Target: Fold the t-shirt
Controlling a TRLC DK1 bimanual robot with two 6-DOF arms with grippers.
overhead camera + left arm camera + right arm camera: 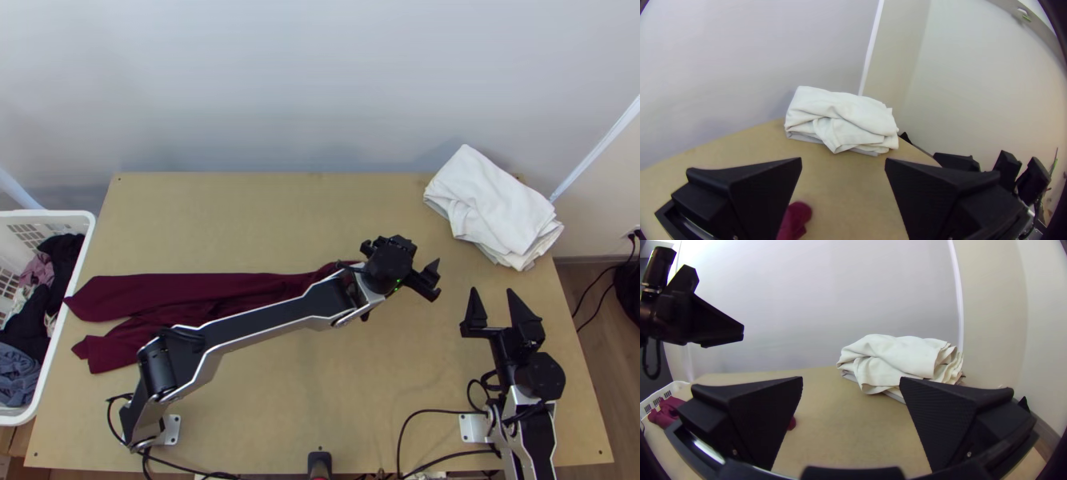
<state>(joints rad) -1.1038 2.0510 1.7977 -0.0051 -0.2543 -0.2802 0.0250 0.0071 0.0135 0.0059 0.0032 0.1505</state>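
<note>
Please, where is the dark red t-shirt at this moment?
In the top view, the dark red t-shirt lies stretched long, mostly on the table's left half, from beside the white laundry basket to under the left arm.

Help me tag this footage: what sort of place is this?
Probably a robotics workspace for laundry folding: two robot arms at a wooden table, with a basket of clothes and folded white cloth.

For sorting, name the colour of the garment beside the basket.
The garment is dark maroon; top view shows it best.
</note>
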